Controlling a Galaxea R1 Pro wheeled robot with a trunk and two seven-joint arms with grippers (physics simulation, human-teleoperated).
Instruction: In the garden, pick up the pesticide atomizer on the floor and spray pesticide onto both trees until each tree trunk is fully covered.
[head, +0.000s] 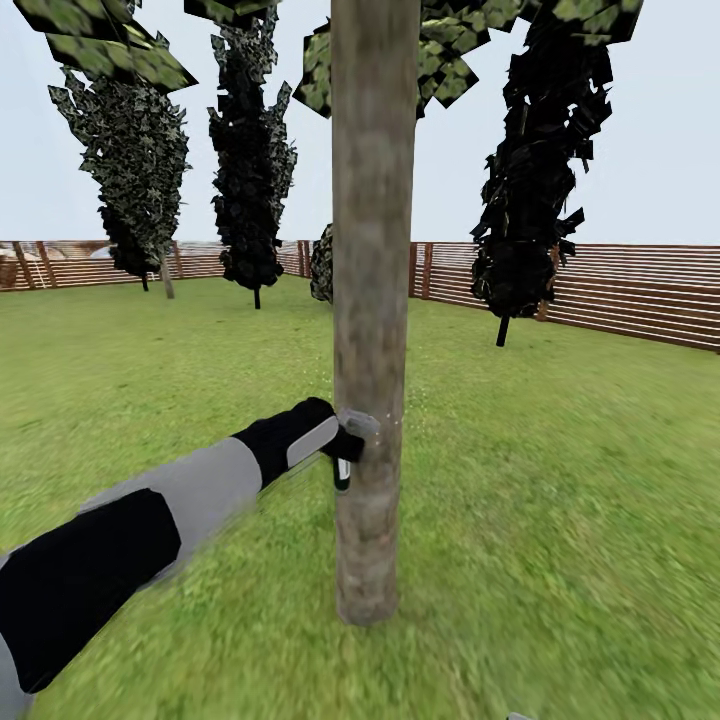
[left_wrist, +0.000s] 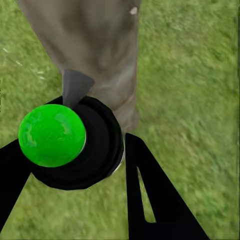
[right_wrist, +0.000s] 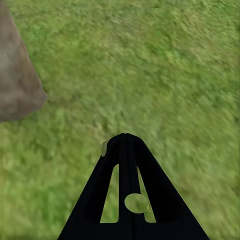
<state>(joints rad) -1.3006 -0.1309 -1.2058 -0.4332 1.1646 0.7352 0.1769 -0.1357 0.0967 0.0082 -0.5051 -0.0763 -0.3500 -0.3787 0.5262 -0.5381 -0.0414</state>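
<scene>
The left end effector (head: 340, 447) is clamped on the small pesticide atomizer with a black body and a bright green round cap (left_wrist: 52, 135). Its black fingers (left_wrist: 150, 195) stand on both sides of the body. The atomizer is held just beside the straight, mottled grey-brown tree trunk (head: 372, 300), low on it and above the green grass lawn (head: 560, 480).

To spray well, I would keep the nozzle close to the bark and sweep slowly up and around the trunk, because one side alone will not cover it.

The grey nozzle (left_wrist: 75, 86) points toward the trunk. The atomizer's long axis runs toward the left wrist camera, cap end nearest.

The right end effector (right_wrist: 126, 142) hangs over grass with its fingers together, holding nothing.
</scene>
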